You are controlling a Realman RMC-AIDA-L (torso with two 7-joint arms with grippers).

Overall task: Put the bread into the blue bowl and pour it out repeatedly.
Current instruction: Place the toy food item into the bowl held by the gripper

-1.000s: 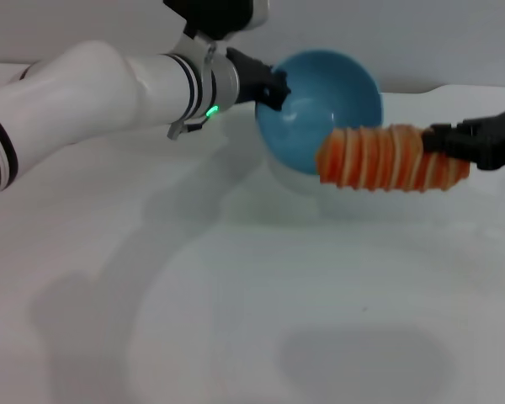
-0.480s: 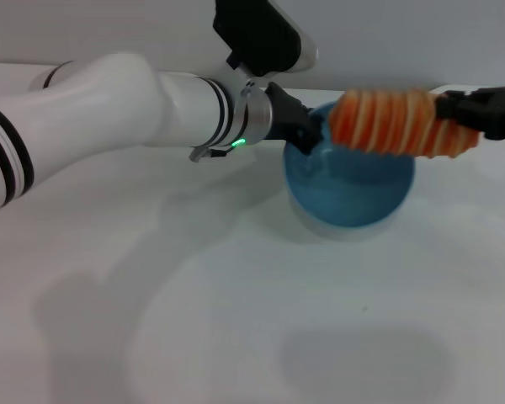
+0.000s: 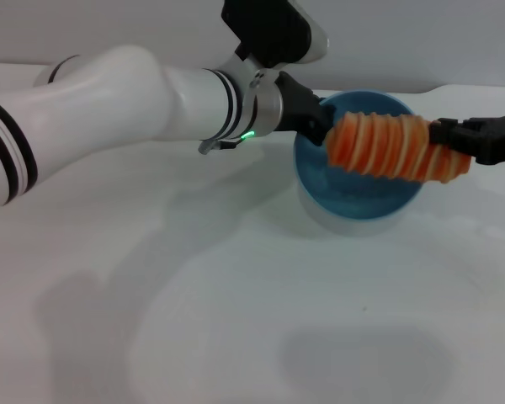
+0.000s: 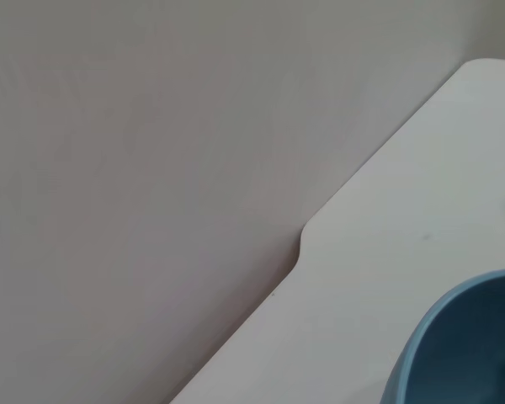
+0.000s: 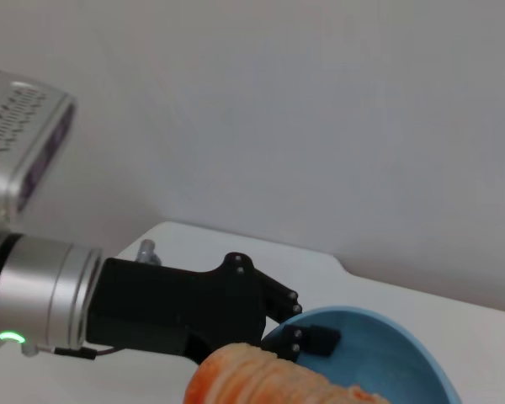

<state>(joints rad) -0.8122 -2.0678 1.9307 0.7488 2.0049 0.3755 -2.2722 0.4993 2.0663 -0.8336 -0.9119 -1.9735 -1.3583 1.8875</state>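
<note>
Bread (image 3: 397, 149), clamped by right fingers (image 3: 448, 137), hides left fingers (image 3: 318, 126) gripping blue bowl (image 3: 358, 195) rim.

Left arm (image 3: 93, 105): glossy white shell, black ring bands, silver wrist collar with green LED, black left claw (image 3: 313, 122). Right claw (image 3: 480, 139) black.

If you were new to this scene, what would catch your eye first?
The orange bread, held at one end by the right gripper, hangs across the blue bowl on the white table. The left gripper grips the bowl's rim on the robot's left.
</note>
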